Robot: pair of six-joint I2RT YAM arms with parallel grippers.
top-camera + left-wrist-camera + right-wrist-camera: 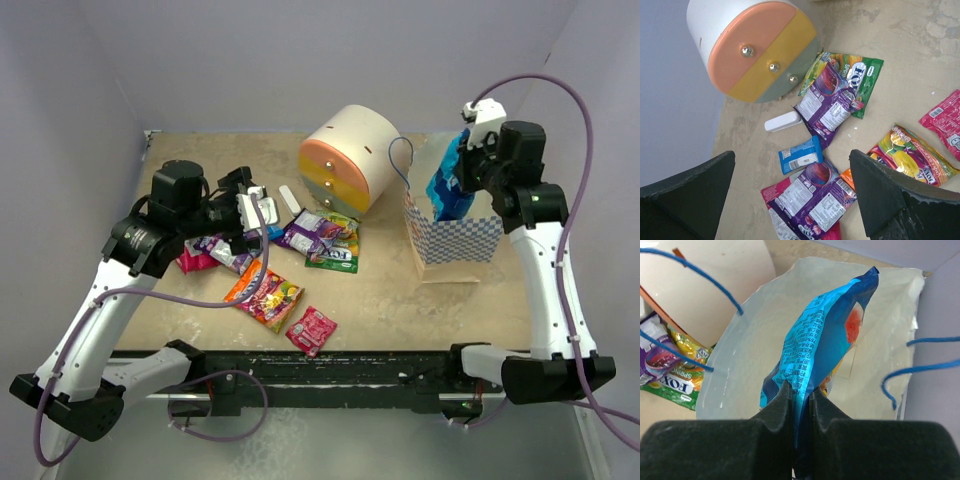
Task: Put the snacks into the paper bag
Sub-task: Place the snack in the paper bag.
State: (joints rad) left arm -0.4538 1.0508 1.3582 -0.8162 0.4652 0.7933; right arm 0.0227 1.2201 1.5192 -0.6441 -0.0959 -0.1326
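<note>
**Blue packet held at the bag's mouth, right of frame**

At the upper right, the right tool is clamped on a blue packet, whose lower end hangs at the open mouth of the paper bag. The bag stands upright on the tabletop.

At centre left, the left tool hovers with its jaws spread wide above a purple packet and a pink packet.

Near the middle, a second purple packet overlaps a green packet. Lower down lie an orange packet and a small pink packet.

A cream round drawer unit stands at top centre, with a white stick just beside it.
</note>
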